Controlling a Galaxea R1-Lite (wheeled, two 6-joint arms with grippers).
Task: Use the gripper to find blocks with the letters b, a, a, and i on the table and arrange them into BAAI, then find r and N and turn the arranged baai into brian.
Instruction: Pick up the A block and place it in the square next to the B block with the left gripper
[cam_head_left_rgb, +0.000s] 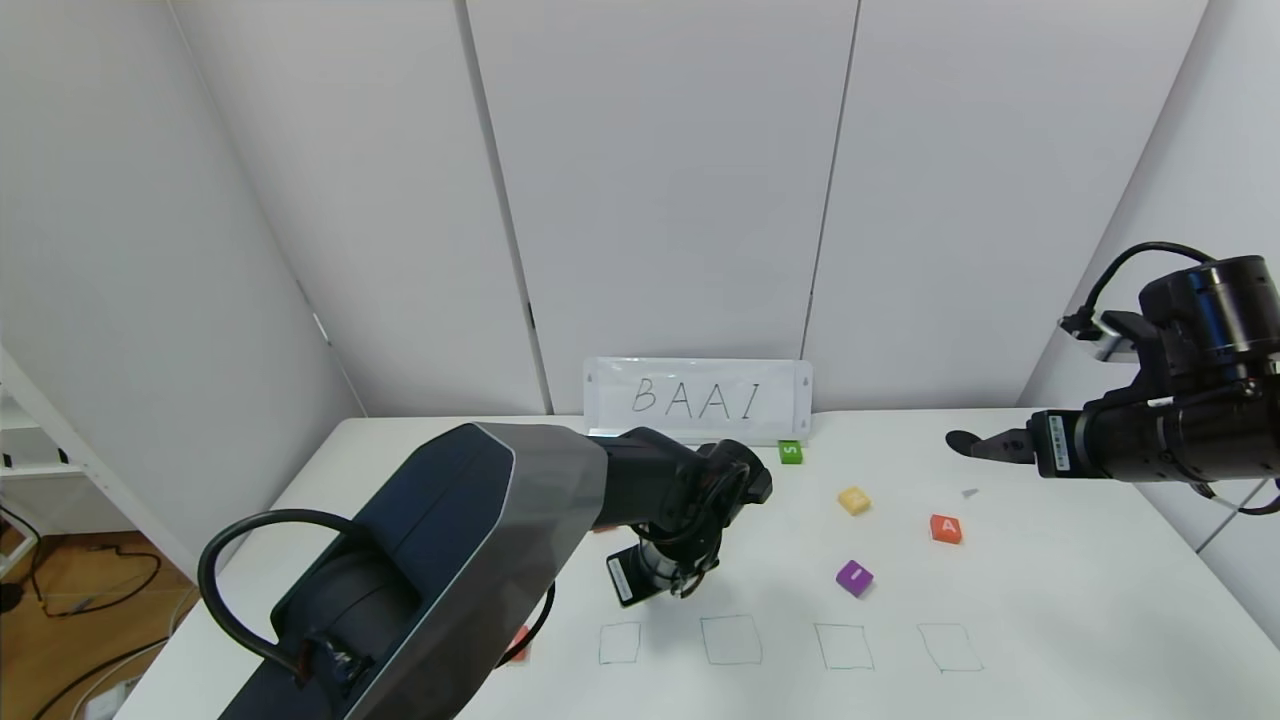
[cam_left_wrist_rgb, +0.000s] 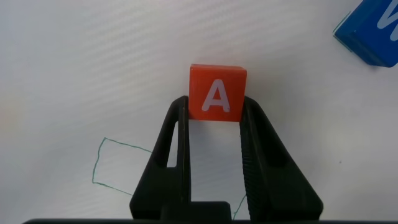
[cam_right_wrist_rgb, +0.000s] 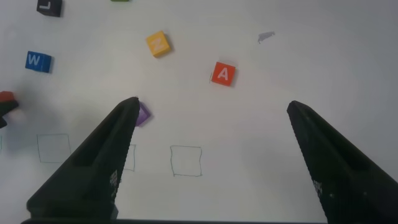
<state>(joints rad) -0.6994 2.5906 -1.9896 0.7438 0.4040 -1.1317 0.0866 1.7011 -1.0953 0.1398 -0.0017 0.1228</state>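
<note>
We start w/ the white surface (cam_head_left_rgb: 1050, 600): four pen-drawn squares (cam_head_left_rgb: 731, 640) run along its near edge, all bare, and a red block, likely the B, is already placed at the left end of the row. A card reading BAAI (cam_head_left_rgb: 697, 400) stands at the far edge.

Our left arm reaches over the middle of the surface. Its left gripper (cam_left_wrist_rgb: 214, 115) has its fingers (cam_left_wrist_rgb: 176, 134) shut on an orange-red A block (cam_left_wrist_rgb: 217, 92), one finger on each side, letter facing up. We judge this to be the pick-up step for one of the two As. Next move as we see it: lift it straight, carry it toward the row of squares, set it in the 1st or 2nd bare square w/ the letter readable, then let go. The grip sits on the near part of the block only, so a slow lift seems wise.

Our right gripper (cam_right_wrist_rgb: 214, 152) hangs above the right side of the surface, fingers spread wide, holding nothing.

Smaller things: the other A block (cam_head_left_rgb: 946, 529) lies on the right, the purple I block (cam_head_left_rgb: 854, 577) nearer the squares, a yellow block (cam_head_left_rgb: 854, 500) and a green block (cam_head_left_rgb: 790, 452) farther back, a blue W block (cam_right_wrist_rgb: 38, 61) off to the left.

Hard to tell: in the head view the left arm covers the held block and much of the left side. A bit of red (cam_head_left_rgb: 519, 645) peeks out by the arm; can't read its letter. No B, R or N block can be made out. A dark block (cam_right_wrist_rgb: 49, 6) is cut off in the right wrist view.
</note>
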